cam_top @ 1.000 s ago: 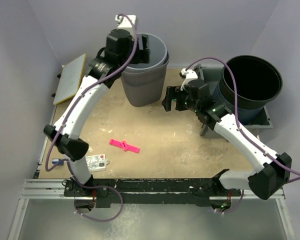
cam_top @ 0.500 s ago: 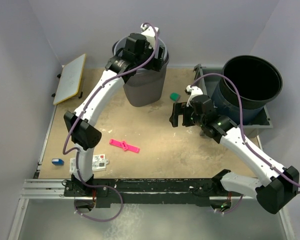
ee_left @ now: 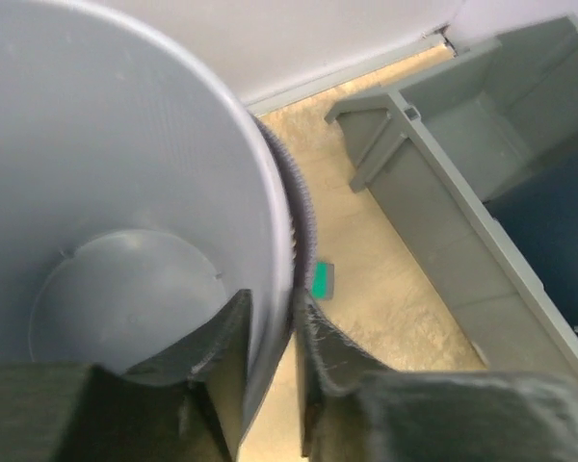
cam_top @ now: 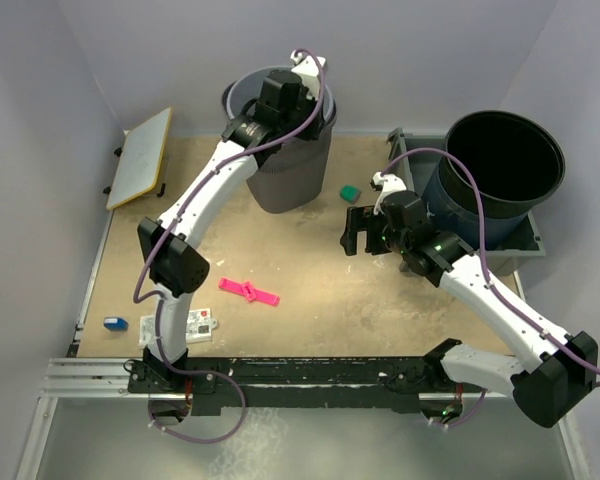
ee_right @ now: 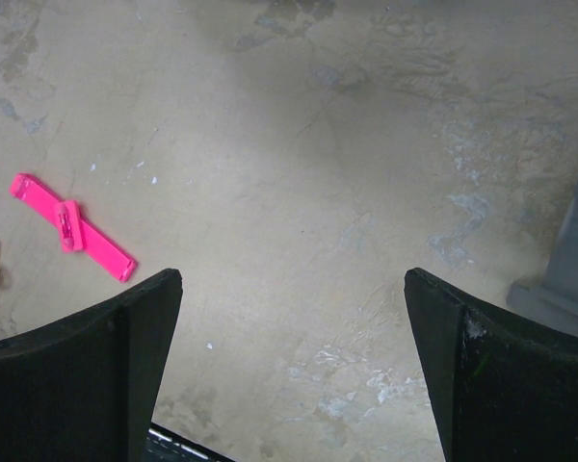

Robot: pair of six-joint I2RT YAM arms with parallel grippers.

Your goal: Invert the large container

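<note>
Container (cam_top: 285,185): grey, upright, far side of table (cam_top: 310,270), left of centre. Left gripper (ee_left: 272,306): clamped on its rim, one finger inside, one outside. Pink clip (cam_top: 248,291): mid-table. Right gripper (ee_right: 294,279): jaws wide apart, empty, above the table.

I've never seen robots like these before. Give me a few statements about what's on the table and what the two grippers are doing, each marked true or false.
1. The left gripper has one finger inside and one outside the grey bin's wall. True.
2. The grey bin lies on its side. False: it stands upright, opening facing up.
3. The right gripper holds the pink piece. False: it is open above the bare table, and the pink piece lies off to one side.
4. A small green object lies on the table between the grey bin and the grey tray. True.
</note>
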